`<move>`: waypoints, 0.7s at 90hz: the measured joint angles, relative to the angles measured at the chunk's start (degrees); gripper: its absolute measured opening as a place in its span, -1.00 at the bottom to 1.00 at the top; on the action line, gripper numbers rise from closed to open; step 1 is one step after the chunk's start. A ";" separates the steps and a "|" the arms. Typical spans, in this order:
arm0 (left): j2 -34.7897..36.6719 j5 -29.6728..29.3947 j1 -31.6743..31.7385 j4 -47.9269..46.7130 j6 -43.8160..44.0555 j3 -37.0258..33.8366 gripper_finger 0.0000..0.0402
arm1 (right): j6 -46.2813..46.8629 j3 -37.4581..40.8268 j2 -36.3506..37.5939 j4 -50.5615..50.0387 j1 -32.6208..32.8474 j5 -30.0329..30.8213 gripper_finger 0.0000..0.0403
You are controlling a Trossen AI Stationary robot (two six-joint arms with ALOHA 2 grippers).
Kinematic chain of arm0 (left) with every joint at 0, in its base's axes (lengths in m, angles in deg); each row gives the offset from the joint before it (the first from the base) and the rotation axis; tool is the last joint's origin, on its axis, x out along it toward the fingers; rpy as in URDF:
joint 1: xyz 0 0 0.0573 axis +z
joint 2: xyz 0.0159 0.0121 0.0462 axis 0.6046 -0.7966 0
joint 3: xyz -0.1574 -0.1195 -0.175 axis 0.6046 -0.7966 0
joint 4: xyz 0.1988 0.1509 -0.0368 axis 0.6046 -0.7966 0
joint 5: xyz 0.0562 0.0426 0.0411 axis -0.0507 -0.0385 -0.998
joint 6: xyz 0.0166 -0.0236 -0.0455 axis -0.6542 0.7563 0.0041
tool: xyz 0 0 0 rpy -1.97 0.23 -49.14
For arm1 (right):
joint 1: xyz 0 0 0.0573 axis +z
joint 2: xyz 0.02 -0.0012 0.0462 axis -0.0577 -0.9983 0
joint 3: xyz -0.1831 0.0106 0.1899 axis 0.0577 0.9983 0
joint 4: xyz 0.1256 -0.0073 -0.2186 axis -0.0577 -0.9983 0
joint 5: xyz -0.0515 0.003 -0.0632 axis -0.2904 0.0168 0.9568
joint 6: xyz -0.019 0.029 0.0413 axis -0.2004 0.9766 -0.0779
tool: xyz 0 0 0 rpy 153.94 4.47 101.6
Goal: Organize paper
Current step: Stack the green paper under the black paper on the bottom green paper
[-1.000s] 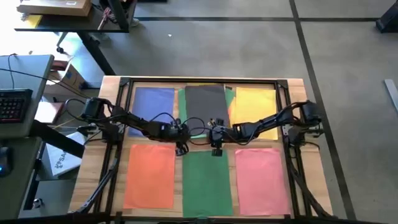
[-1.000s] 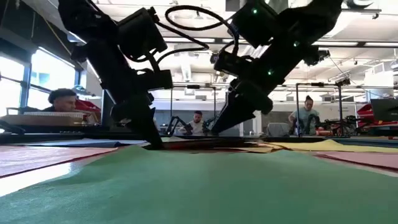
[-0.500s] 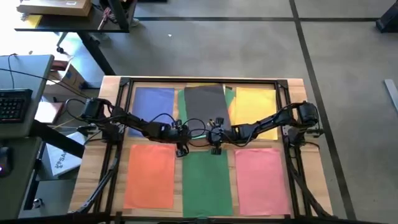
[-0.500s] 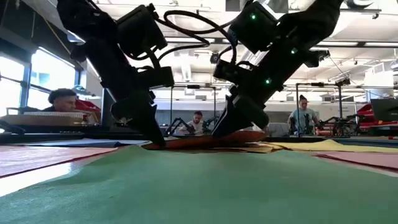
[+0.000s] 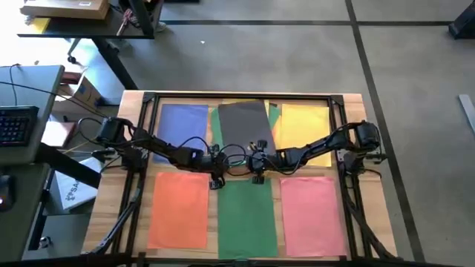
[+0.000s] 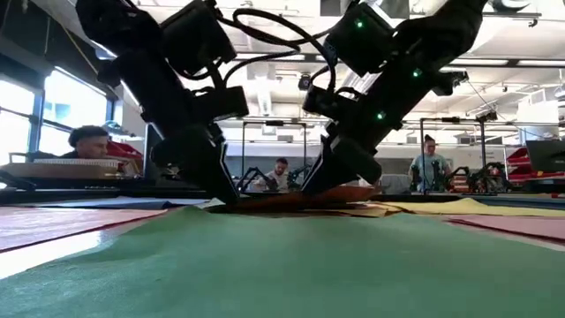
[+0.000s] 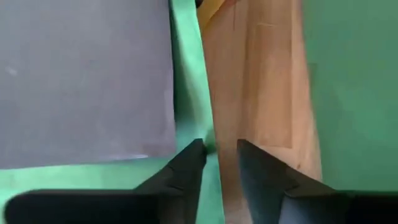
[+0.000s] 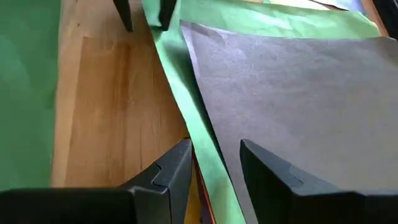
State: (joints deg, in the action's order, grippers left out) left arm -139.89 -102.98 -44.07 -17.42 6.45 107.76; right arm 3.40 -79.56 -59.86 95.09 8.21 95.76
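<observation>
Flanking tools (image 5: pixel 217 180) (image 5: pixel 257 178) beside green paper (image 5: pixel 248 219)

Robotics lab: concrete floor (image 5: pixel 297 52), seated people (image 6: pixel 91 141), more rigs (background).

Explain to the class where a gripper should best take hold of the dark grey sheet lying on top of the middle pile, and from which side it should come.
Probably the near edge of the dark grey sheet, from the bare wood side. It lies flat on a green sheet, so only an edge can be pinched, and that edge faces both the left gripper and right gripper.
</observation>
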 joint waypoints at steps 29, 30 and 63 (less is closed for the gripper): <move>0.00 -7.92 -0.06 0.28 -2.47 0.00 -0.33 | 0.74 -0.02 0.04 -0.26 0.00 -0.33 -0.40; 0.00 -8.11 -0.11 0.30 -2.47 0.00 -0.33 | 0.94 -0.02 0.04 -0.31 0.00 -0.33 -0.40; 0.02 -18.96 -3.10 1.02 -5.43 0.00 -0.33 | 1.40 -0.02 0.06 -0.48 0.02 -0.53 -0.40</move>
State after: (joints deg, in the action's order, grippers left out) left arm -139.87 -121.94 -47.17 -16.40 1.02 107.76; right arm 4.80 -79.58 -59.80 94.61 8.23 95.22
